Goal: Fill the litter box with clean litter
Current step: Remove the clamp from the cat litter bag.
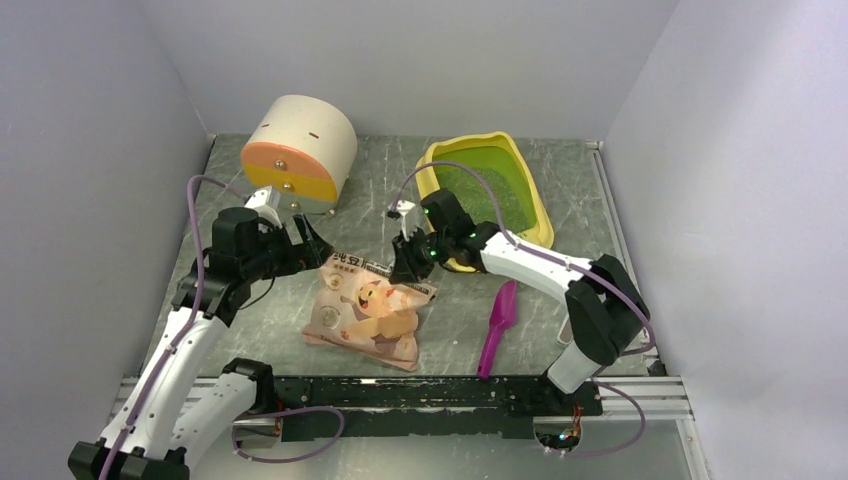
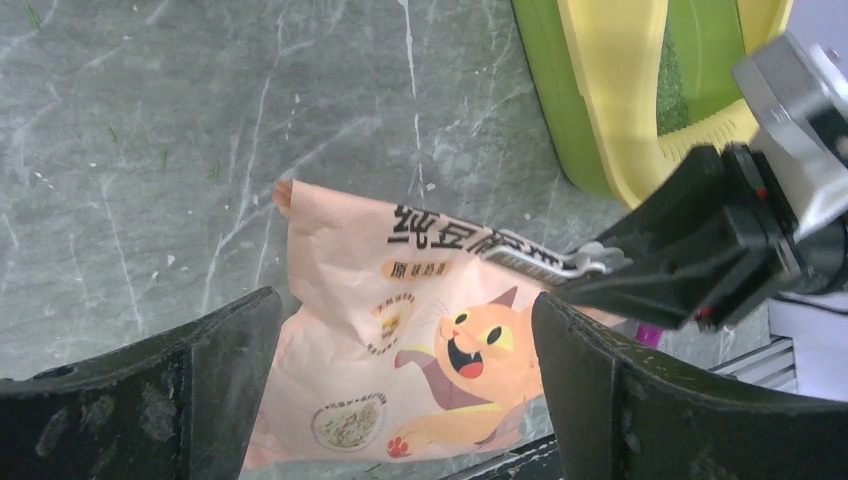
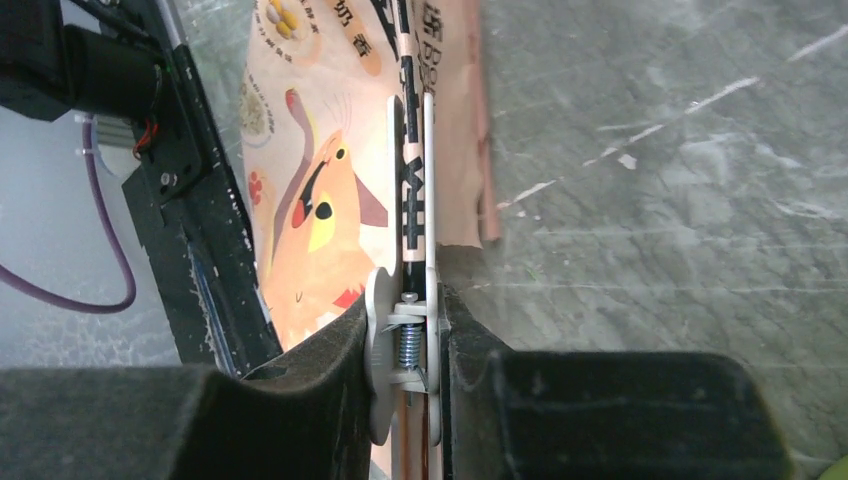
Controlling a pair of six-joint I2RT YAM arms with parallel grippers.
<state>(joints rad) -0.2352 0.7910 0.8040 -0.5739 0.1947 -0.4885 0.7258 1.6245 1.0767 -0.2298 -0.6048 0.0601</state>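
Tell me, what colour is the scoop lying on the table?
Magenta; the scoop shows best in the top external view.

On the surface: one yellow litter box [image 1: 476,142], one layer of clean litter [image 1: 482,192], one pink litter bag [image 1: 365,315], one white bag clip [image 3: 405,335], one magenta scoop [image 1: 498,328] and one cream-and-orange cylindrical container [image 1: 300,150]. Two grippers: one left gripper [image 1: 310,243], one right gripper [image 1: 405,262].
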